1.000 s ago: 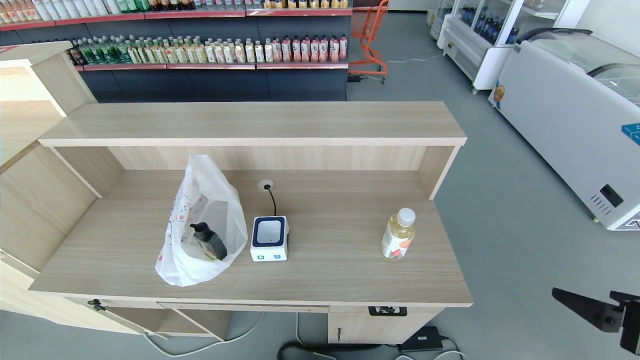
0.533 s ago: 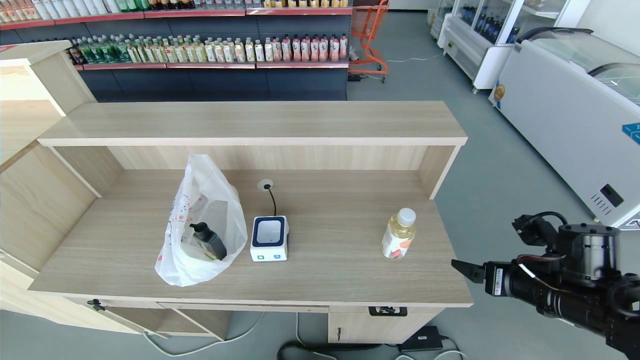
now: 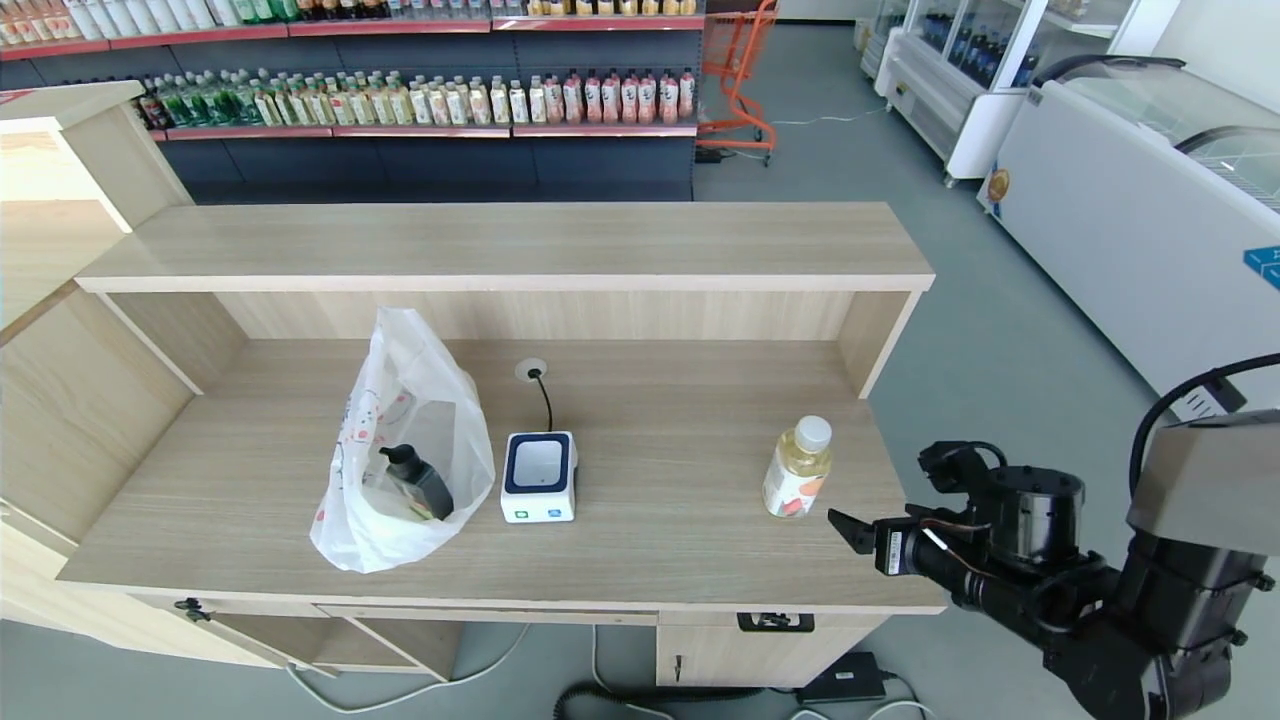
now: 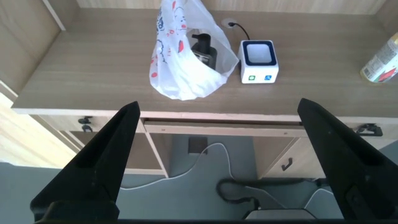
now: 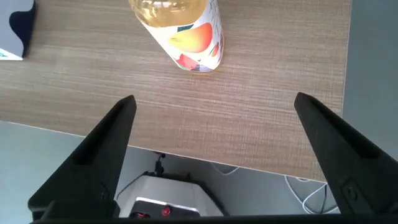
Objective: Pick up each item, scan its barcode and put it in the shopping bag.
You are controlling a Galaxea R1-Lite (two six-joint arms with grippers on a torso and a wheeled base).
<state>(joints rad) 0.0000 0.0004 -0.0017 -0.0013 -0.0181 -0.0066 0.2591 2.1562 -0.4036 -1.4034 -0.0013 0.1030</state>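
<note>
White thin plastic marks the left end of the row: the shopping bag (image 3: pixel 400 450) stands slumped on the wooden counter (image 3: pixel 650 540), and a black pump bottle (image 3: pixel 418 485) is already inside it. The left gripper (image 4: pixel 219 104) hangs in front of the counter's near edge, fingers spread wide and empty.

At three o'clock from the bag, just beside it, sits the scanner (image 3: pixel 540 477), window up, with its cable running off toward twelve o'clock. Further along at three o'clock, well apart from the scanner, the juice bottle (image 3: pixel 797 468) stands upright with its white cap on. It has not been touched.

The right gripper (image 3: pixel 858 532) has changed. A second ago only its tip showed at the lower right corner of the head view. Since then the arm has swung in across the counter's right end, and the gripper is now near the bottle, at about four o'clock from it. In the right wrist view its jaws are spread wide with the bottle ahead between them, not yet enclosed.

I judge that the second pick-up is beginning, with scanning and bagging to follow.
</note>
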